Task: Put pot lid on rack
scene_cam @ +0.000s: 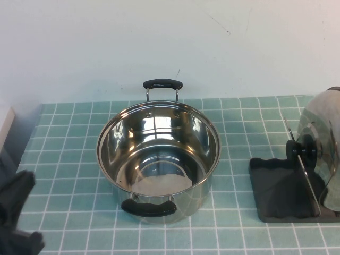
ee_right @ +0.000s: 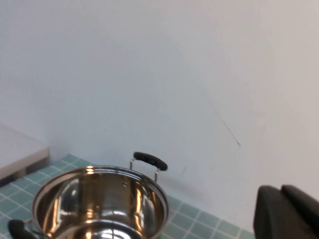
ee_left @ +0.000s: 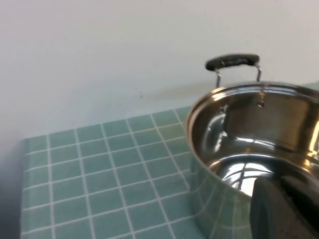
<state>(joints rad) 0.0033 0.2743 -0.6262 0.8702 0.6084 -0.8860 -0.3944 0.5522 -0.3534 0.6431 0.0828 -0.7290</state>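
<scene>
The pot lid [scene_cam: 320, 123], clear glass with a black knob [scene_cam: 301, 150], stands on edge in the dark grey rack [scene_cam: 281, 197] at the table's right, held between thin wire prongs [scene_cam: 303, 170]. No gripper touches it. My left gripper [scene_cam: 18, 215] is low at the front left, beside the pot, its fingers together and empty; it also shows in the left wrist view [ee_left: 280, 183]. My right gripper [ee_right: 282, 193] is out of the high view; its wrist view shows it raised, fingers together, empty, facing the wall and the pot.
The deep steel pot [scene_cam: 158, 154] with two black handles stands uncovered mid-table; it also shows in the left wrist view [ee_left: 259, 124] and the right wrist view [ee_right: 99, 204]. A white wall closes the back. A white block [scene_cam: 5, 125] lies at the left edge.
</scene>
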